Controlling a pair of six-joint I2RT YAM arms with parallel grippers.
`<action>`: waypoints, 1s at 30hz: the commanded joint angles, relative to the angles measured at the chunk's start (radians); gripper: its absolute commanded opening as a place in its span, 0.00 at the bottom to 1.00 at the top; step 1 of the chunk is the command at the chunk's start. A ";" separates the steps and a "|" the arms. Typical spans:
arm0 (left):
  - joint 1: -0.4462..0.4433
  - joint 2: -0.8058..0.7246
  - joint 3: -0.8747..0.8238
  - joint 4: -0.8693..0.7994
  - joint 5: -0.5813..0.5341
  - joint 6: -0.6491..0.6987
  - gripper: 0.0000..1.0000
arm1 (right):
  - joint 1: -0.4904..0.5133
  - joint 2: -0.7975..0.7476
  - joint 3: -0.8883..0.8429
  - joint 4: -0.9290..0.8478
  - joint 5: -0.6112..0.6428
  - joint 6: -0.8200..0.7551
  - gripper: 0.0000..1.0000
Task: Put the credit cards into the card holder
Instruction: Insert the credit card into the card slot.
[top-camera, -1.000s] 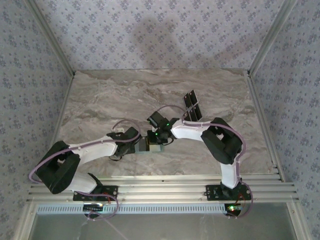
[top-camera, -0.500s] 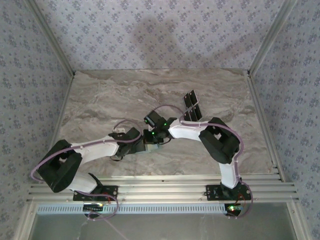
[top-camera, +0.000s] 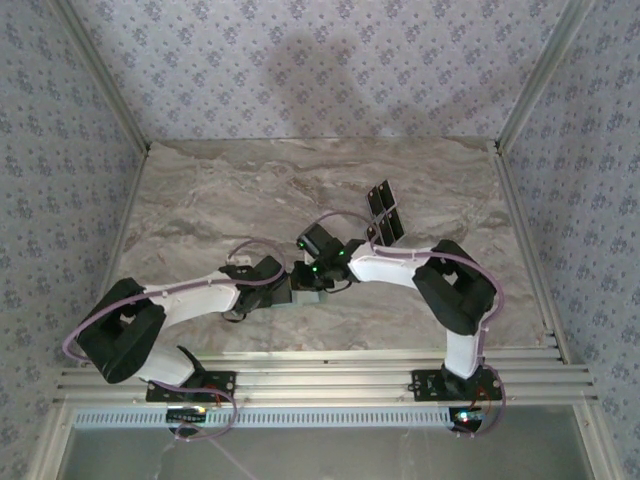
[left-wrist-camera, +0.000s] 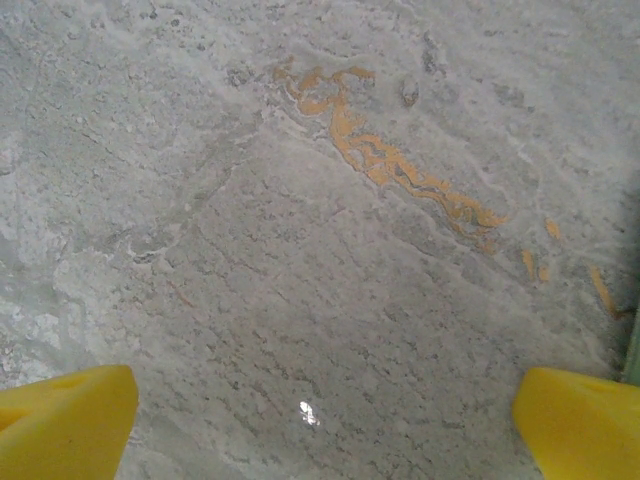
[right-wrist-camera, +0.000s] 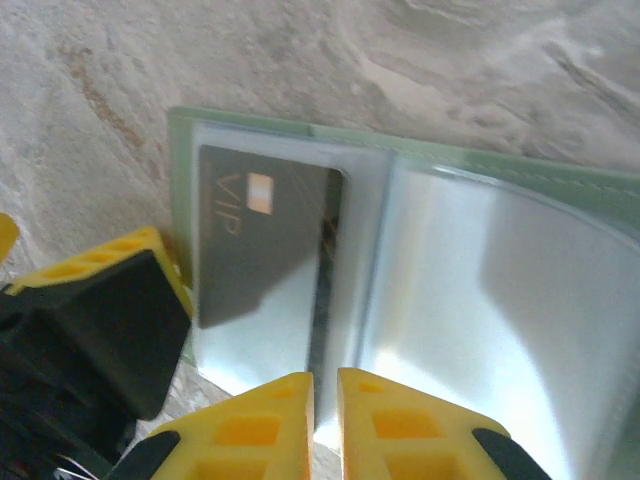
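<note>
The card holder (right-wrist-camera: 480, 290) lies open on the marble with its clear sleeves up. A black credit card marked VIP (right-wrist-camera: 262, 235) sits in the left sleeve. Its right edge shows as a dark strip near the fold, in line with my right gripper (right-wrist-camera: 325, 400). That gripper's jaws are a narrow slit apart, and light shows between the tips. My left gripper (left-wrist-camera: 320, 430) is wide open low over bare marble, and one of its fingers (right-wrist-camera: 95, 320) rests at the holder's left edge. More black credit cards (top-camera: 385, 212) lie behind the right arm.
The marble table (top-camera: 220, 200) has patterned walls on three sides and a metal rail along the near edge (top-camera: 320, 380). The two wrists meet over the card holder (top-camera: 303, 299) at the table's middle front.
The right arm's elbow has swung out to the right and its wrist has shifted slightly over the holder. Its jaws have parted a little. The left arm holds still.
</note>
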 joint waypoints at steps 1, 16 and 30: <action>-0.011 -0.008 0.015 -0.004 0.037 -0.011 1.00 | -0.014 -0.045 -0.041 -0.001 0.024 -0.002 0.17; 0.140 -0.294 -0.093 0.306 0.373 0.102 1.00 | -0.038 -0.108 -0.107 -0.074 0.147 -0.100 0.15; 0.158 -0.242 -0.153 0.455 0.448 0.093 1.00 | -0.031 -0.100 -0.148 0.014 0.096 -0.080 0.09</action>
